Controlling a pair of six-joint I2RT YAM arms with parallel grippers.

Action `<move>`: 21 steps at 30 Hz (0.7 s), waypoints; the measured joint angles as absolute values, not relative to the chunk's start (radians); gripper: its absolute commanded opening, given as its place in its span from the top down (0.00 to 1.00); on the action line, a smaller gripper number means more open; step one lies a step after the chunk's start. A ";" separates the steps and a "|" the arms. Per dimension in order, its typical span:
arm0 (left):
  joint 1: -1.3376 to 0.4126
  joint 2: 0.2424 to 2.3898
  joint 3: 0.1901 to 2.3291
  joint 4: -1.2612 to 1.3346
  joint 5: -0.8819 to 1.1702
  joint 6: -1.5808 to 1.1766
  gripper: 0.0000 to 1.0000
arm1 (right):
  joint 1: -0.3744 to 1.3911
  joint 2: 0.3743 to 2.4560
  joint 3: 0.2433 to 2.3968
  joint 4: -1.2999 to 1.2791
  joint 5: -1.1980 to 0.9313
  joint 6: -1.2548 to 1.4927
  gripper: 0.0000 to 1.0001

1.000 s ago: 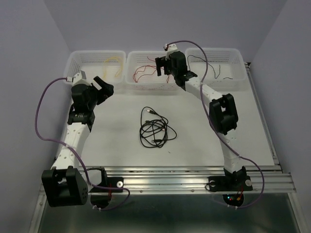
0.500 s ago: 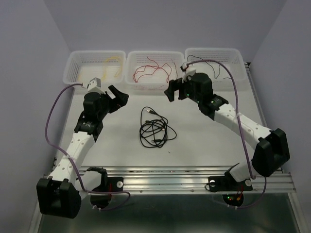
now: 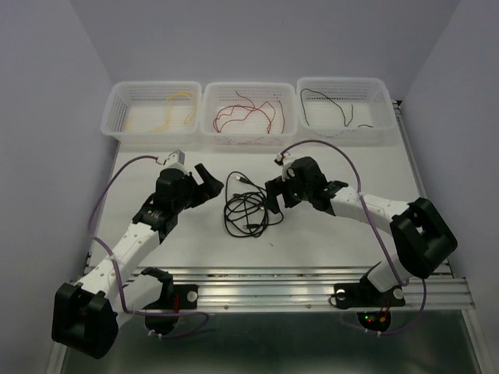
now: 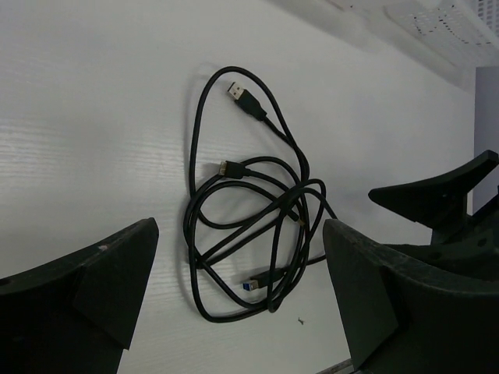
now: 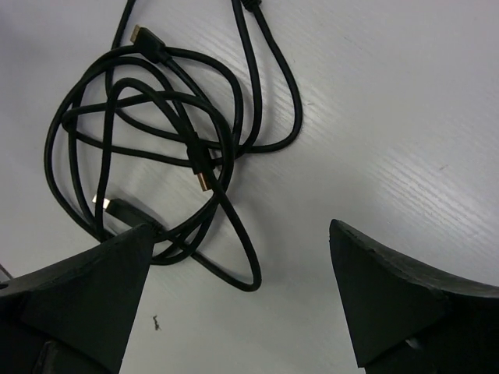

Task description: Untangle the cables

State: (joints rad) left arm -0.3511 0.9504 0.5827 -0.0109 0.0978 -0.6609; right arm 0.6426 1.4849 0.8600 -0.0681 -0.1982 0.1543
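Note:
A tangle of black cables with small plug ends lies on the white table's middle; it also shows in the left wrist view and the right wrist view. My left gripper is open and empty just left of the tangle, above the table. My right gripper is open and empty just right of it. A yellow cable lies in the left basket, a dark red cable in the middle basket, a thin black cable in the right basket.
Three white mesh baskets stand in a row at the table's far edge: left, middle, right. Thick purple cables loop off both arms. A metal rail runs along the near edge.
Both arms have come down from the baskets towards the table's middle. The left gripper now sits left of the black tangle, the right gripper right of it. The tangle has not moved.

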 measured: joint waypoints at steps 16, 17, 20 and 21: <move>-0.371 0.931 0.582 -0.033 0.044 -0.670 0.01 | 0.643 1.620 0.876 -0.045 -0.226 0.163 0.99; -0.371 0.931 0.582 -0.035 0.044 -0.670 0.01 | 0.643 1.595 0.876 -0.051 -0.227 0.163 0.99; -0.371 0.931 0.582 -0.038 0.044 -0.670 0.01 | 0.643 1.488 0.899 -0.068 -0.224 0.165 0.99; -0.371 0.931 0.582 -0.039 0.044 -0.670 0.01 | 0.643 1.452 0.915 -0.072 -0.222 0.166 0.99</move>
